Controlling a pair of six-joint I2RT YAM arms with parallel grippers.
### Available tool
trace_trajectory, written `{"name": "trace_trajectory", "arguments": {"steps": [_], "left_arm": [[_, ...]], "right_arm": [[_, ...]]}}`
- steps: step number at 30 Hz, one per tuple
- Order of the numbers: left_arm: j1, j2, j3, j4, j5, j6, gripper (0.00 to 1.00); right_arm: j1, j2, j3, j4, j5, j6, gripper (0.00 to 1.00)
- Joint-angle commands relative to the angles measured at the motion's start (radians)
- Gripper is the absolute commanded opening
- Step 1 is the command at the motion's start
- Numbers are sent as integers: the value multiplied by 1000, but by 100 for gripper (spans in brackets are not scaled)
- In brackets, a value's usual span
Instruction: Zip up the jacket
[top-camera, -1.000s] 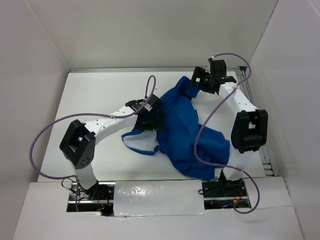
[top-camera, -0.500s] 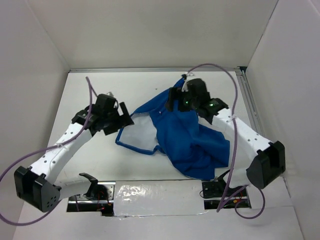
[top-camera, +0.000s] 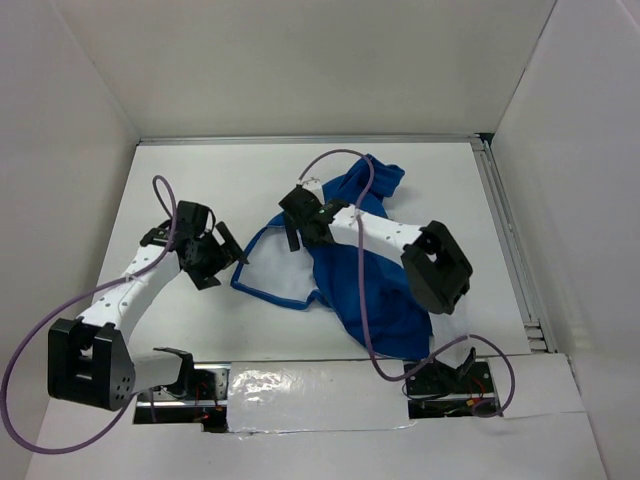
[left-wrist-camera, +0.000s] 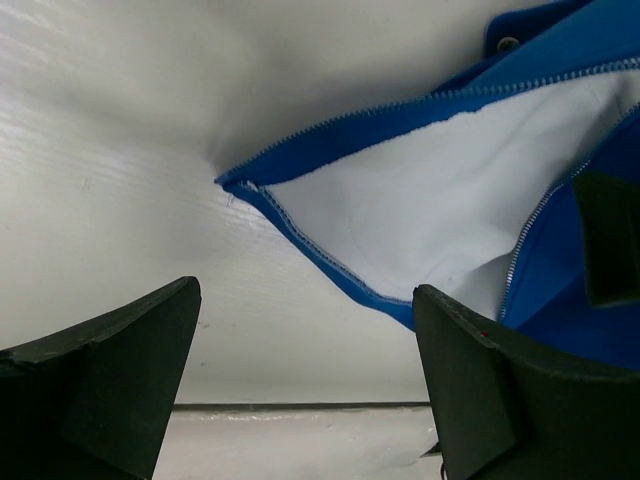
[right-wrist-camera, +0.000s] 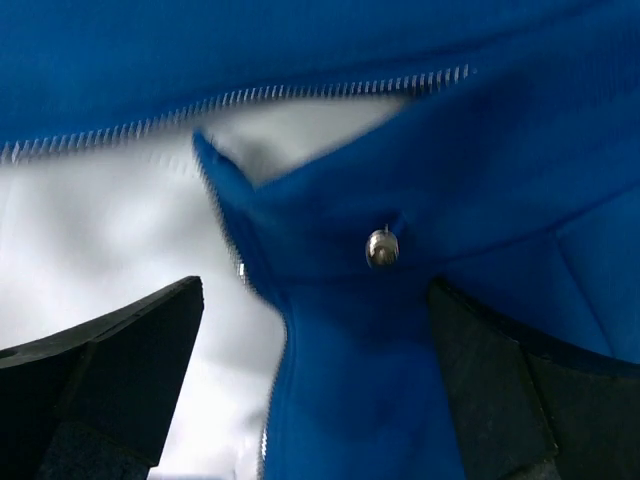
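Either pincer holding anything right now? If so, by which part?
Nothing is held. The left pincer is open, short of the jacket and its zipper edge; the right pincer is open over the blue fabric, gripping none of it.

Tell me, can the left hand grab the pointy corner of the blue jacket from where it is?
Probably yes. The left hand is open and faces the corner of the jacket, with only bare table between them. The right hand is further along the jacket, not in the way.

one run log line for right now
jacket: unzipped, crumpled | left pincer: open, beside it | right pincer: open, over it
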Motion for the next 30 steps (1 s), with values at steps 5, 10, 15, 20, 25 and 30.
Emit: {"name": "trace_trajectory", "arguments": {"steps": [5, 10, 15, 20, 25, 30], "left_arm": [[69, 55, -9, 140, 46, 90, 99], [37, 144, 17, 280, 58, 196, 99], [-51, 256, 60, 402, 34, 262, 99], [-80, 388, 146, 366, -6, 256, 99], [-117, 477, 194, 320, -72, 219, 99], [-141, 509, 199, 300, -105, 198, 99]], "right_arm": [[-5, 187, 205, -158, 289, 170, 93], [-32, 126, 167, -143, 356, 206, 32], [-40, -108, 41, -49, 332, 154, 0], [-170, -279, 15, -21, 136, 103, 0], [-426, -388, 50, -49, -48, 123, 0], [-731, -262, 219, -139, -114, 169, 0]]}}
